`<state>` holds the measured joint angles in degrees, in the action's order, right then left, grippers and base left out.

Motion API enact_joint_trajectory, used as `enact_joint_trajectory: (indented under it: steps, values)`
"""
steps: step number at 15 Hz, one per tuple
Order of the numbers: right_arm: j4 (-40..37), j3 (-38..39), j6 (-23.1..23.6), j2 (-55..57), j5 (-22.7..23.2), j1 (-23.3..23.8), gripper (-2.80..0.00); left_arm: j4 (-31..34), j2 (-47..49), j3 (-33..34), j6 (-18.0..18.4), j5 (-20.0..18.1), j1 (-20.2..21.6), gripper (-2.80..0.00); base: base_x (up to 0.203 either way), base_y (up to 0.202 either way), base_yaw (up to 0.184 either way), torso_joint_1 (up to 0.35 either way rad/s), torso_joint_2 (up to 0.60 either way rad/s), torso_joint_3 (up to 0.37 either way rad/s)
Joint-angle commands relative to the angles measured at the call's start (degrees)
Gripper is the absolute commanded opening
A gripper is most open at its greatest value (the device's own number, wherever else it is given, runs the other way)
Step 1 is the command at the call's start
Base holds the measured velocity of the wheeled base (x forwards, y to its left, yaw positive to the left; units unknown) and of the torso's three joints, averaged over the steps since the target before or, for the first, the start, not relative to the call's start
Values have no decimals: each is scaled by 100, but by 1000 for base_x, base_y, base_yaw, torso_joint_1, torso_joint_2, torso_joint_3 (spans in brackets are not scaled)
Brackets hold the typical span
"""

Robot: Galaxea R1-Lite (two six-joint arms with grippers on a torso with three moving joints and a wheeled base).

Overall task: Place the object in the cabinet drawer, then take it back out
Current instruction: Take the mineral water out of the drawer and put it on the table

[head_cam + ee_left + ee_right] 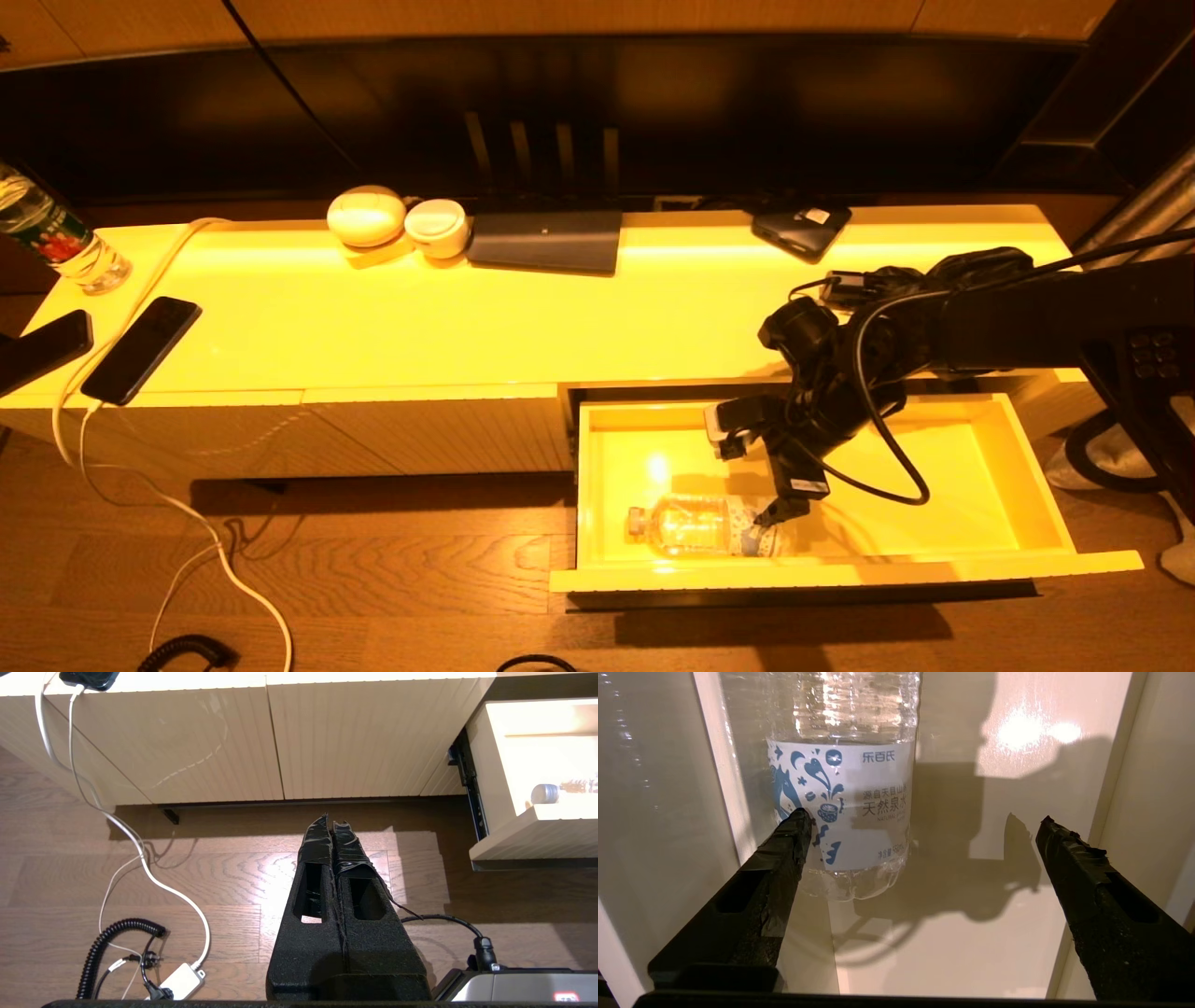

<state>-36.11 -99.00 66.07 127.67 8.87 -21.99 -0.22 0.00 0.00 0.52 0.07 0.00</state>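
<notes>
The cabinet drawer [934,485] stands pulled out, its glossy inside lit. A clear water bottle [695,525] with a white and blue label lies on its side along the drawer's front wall, cap toward the drawer's left end. My right gripper [756,476] hangs inside the drawer just over the bottle's base end. In the right wrist view that gripper [924,821] is open wide. One fingertip [796,828] is right beside the bottle [859,798]; the other is far off over bare drawer floor [971,933]. My left gripper [331,823] is shut on nothing, parked over the wooden floor.
On the cabinet top [467,317] lie two phones [140,350], a second water bottle [56,238], two white round cases [366,215], a dark router [546,241] and a black device [801,229]. Cables [140,858] trail over the floor by the ribbed cabinet panels [364,742].
</notes>
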Motion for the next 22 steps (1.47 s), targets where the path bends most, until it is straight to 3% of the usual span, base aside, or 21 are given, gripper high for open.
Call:
enact_joint_trajectory:
  steps: [1,22]
  values:
    - [-19,-5,37,47,9,-52,0,-4,0,9,0,1,0,-280,0,0,0,0,0,0]
    - [26,-15,-16,469,0,-130,0,-3,0,9,0,1,0,-280,0,0,0,0,0,0]
